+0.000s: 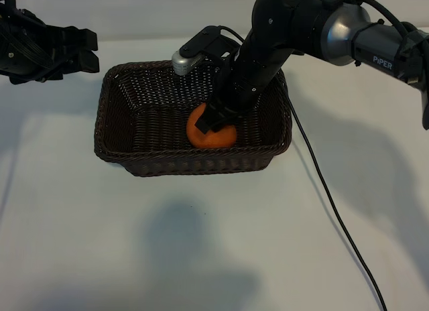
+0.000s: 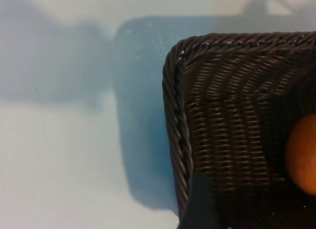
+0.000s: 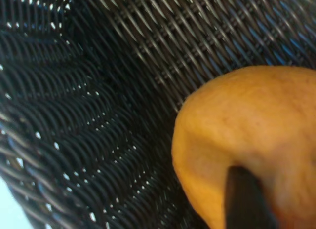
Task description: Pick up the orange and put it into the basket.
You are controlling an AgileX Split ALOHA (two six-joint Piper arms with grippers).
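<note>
Right gripper (image 1: 213, 120) sets the orange (image 1: 213, 133) inside the basket (image 1: 114, 147) — whether its grip is released, cannot tell — next: lift clear.

From my remote station I found the counter (image 1: 201, 257) to be a plain white, matte surface filling the exterior view. The basket (image 1: 120, 140), dark brown woven wicker with rounded corners, sat directly on it, toward the far middle. A thin black cable (image 1: 335, 217) lay across the counter on the right arm's side, running from beside the basket toward the near edge. Soft shadows fell on the near part. In the left wrist view the basket's corner rested flat on the white surface.
</note>
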